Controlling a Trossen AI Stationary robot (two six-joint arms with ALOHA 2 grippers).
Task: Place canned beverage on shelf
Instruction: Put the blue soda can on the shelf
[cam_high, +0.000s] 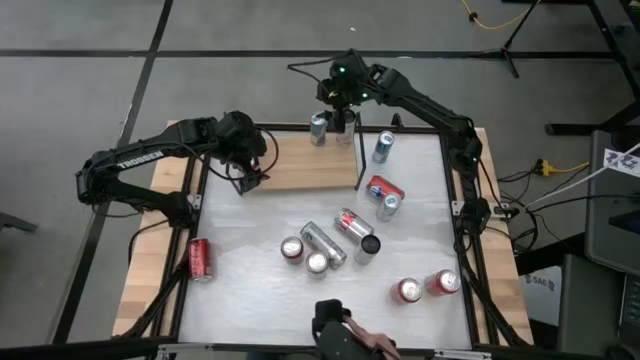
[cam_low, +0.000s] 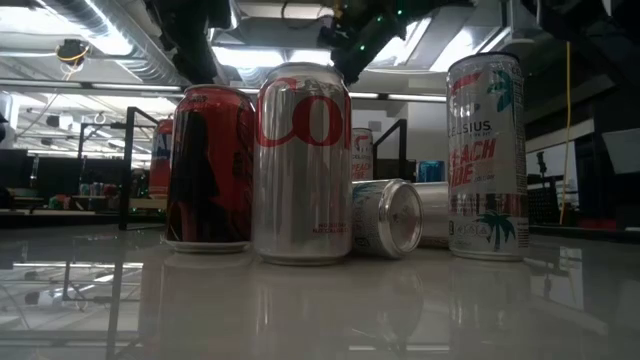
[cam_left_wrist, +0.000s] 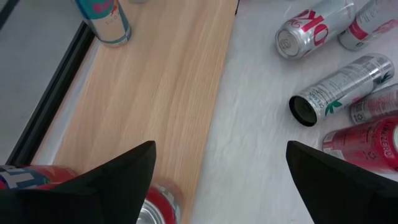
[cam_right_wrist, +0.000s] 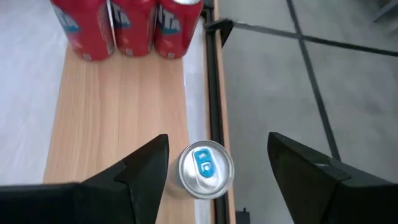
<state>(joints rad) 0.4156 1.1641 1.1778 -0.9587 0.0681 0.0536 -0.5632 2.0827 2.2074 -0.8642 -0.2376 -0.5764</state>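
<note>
The shelf (cam_high: 300, 165) is a light wooden board with black rails at the table's far left. A silver can with a blue tab (cam_right_wrist: 206, 169) stands upright on it, close to the far rail (cam_right_wrist: 213, 93); it also shows in the high view (cam_high: 319, 128) and as a teal-printed can (cam_left_wrist: 106, 22). My right gripper (cam_right_wrist: 217, 137) hangs open above this can, its fingers clear of it. Three red cans (cam_right_wrist: 127, 28) stand together at the shelf's left end. My left gripper (cam_left_wrist: 221, 146) stands open over them (cam_left_wrist: 37, 177), holding nothing.
Several cans stand or lie on the white table (cam_high: 250, 235): a lying slim silver one (cam_high: 322, 243), a lying red one (cam_high: 385, 188), an upright blue one (cam_high: 382, 147), two red ones near the right front (cam_high: 425, 287). A red can (cam_high: 200, 258) lies on the white table just inside the left rail.
</note>
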